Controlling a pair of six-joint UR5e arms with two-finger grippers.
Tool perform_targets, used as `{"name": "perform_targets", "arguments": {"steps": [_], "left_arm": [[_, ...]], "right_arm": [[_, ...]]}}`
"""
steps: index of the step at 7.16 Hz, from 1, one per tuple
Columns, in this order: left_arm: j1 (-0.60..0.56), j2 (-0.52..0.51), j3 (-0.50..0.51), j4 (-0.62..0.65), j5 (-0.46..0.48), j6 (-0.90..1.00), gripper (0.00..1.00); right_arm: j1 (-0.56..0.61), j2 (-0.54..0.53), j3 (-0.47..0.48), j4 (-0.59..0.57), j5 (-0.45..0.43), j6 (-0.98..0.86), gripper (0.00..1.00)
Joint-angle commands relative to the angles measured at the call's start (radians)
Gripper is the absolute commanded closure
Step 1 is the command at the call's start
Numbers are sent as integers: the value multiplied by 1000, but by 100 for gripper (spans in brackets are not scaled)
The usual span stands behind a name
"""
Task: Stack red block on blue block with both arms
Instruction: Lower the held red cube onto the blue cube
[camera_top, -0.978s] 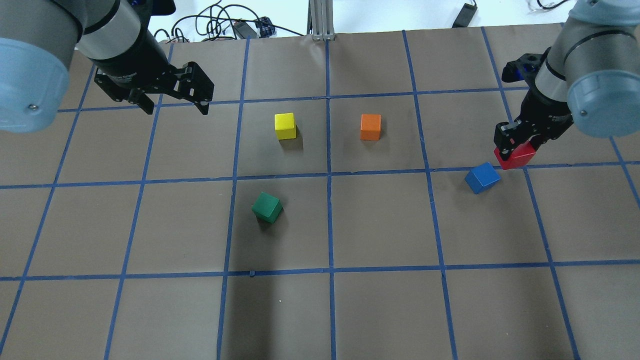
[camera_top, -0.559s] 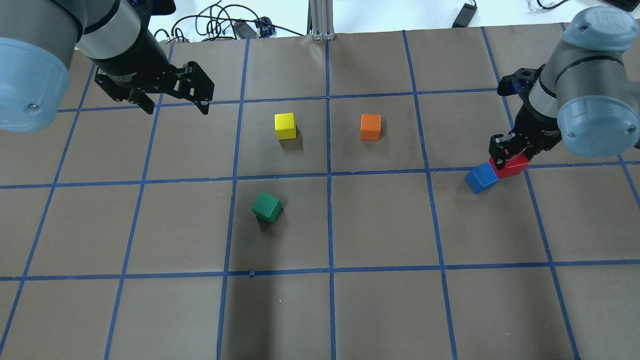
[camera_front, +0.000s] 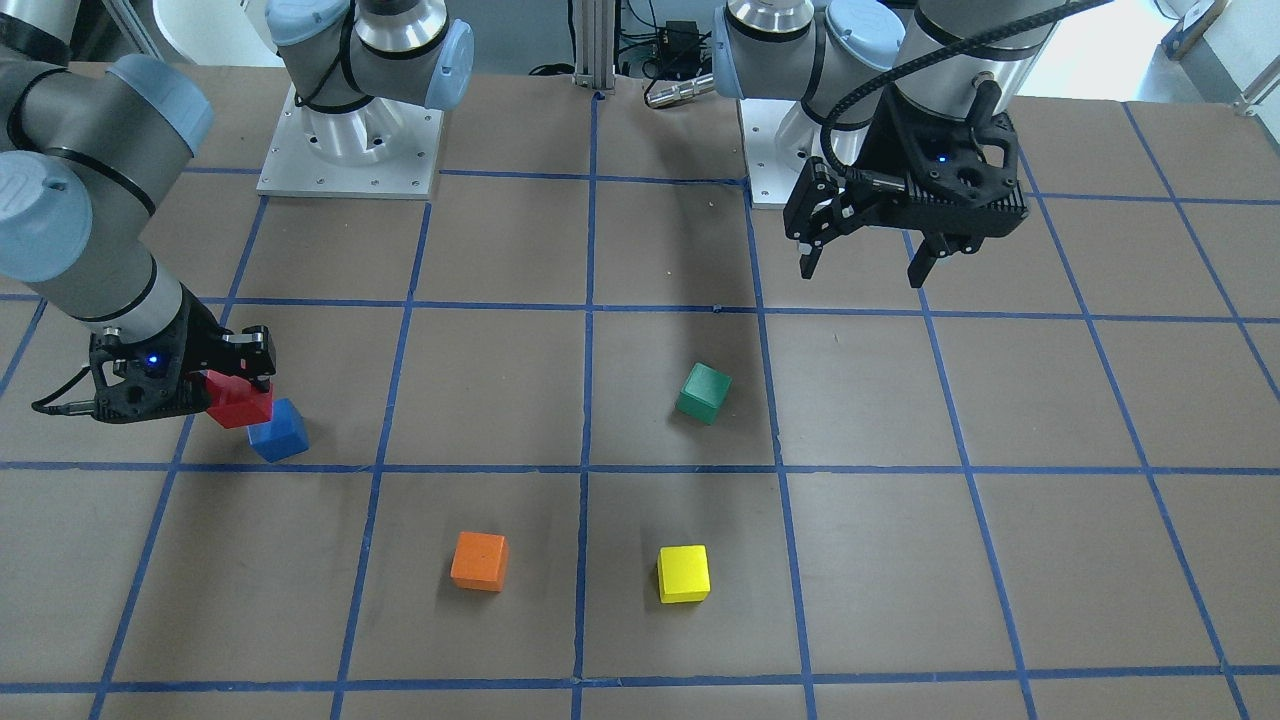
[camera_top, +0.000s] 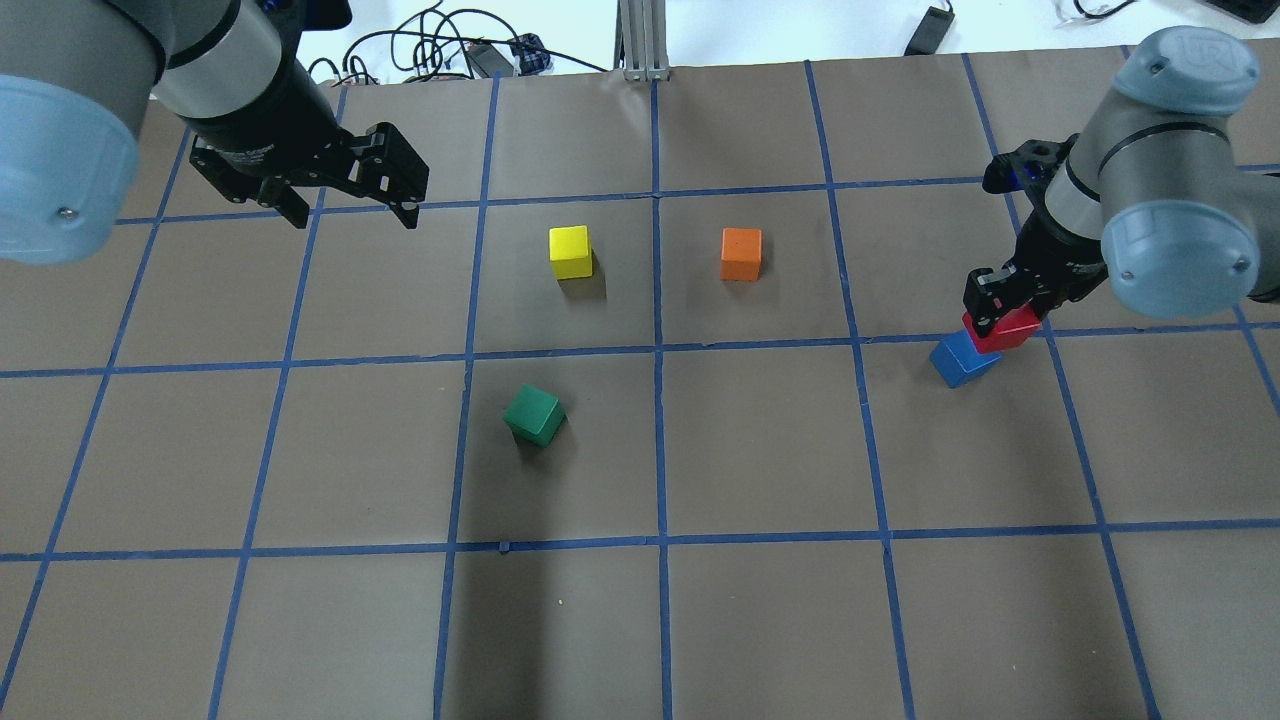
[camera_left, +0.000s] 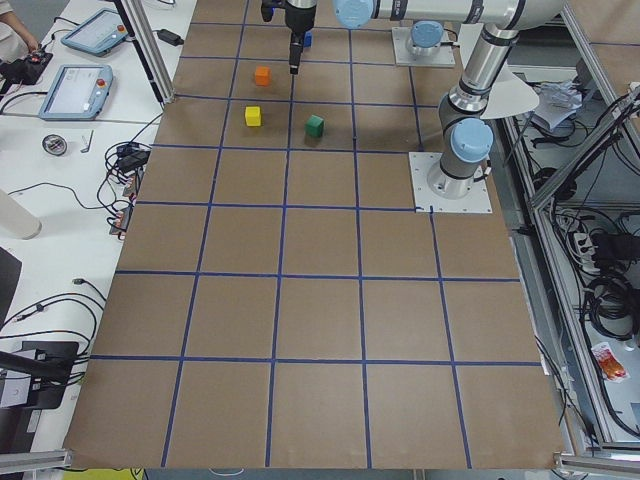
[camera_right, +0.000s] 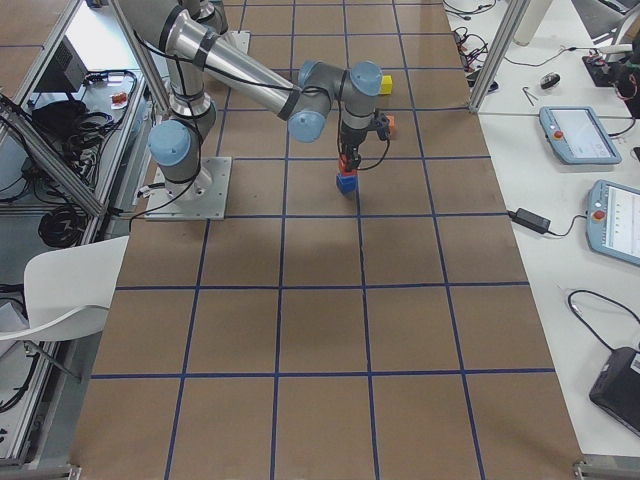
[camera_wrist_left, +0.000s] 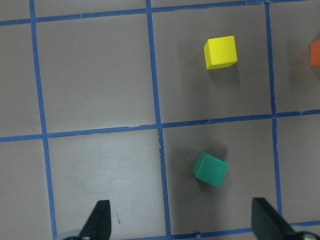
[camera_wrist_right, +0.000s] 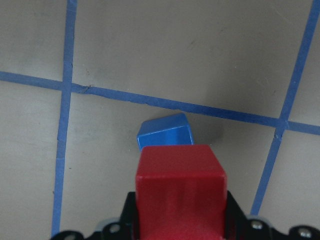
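My right gripper (camera_top: 1003, 312) is shut on the red block (camera_top: 1005, 330) and holds it above the table, partly over the blue block (camera_top: 957, 361). In the front view the red block (camera_front: 238, 401) overlaps the blue block's (camera_front: 279, 431) upper left corner. The right wrist view shows the red block (camera_wrist_right: 180, 187) between the jaws with the blue block (camera_wrist_right: 164, 132) just beyond it. My left gripper (camera_top: 352, 210) is open and empty, high over the far left of the table; it also shows in the front view (camera_front: 866, 263).
A yellow cube (camera_top: 570, 251), an orange cube (camera_top: 741, 253) and a green cube (camera_top: 533, 414) sit apart near the table's middle. Blue tape lines grid the brown table (camera_top: 760, 600). Cables lie beyond the far edge.
My right gripper has carried the red block leftward, from beside the blue block to partly over it. The left arm has not moved.
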Motion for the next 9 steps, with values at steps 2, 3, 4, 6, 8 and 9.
{"name": "perform_targets", "arguments": {"steps": [2,3,4,6,8,9], "left_arm": [[0,0,-1,0,0,0,0],[0,-2,0,0,0,0,0],[0,-2,0,0,0,2,0],[0,0,0,0,0,2,0],[0,-2,0,0,-2,0,0],[0,-2,0,0,-2,0,0]], "right_arm": [[0,8,-1,-10,1,-14,100],[0,8,0,-25,1,-16,100],[0,19,0,-36,1,-16,100],[0,33,2,-70,0,-15,100],[0,40,6,-70,1,-13,100],[2,40,8,-70,1,-13,100]]}}
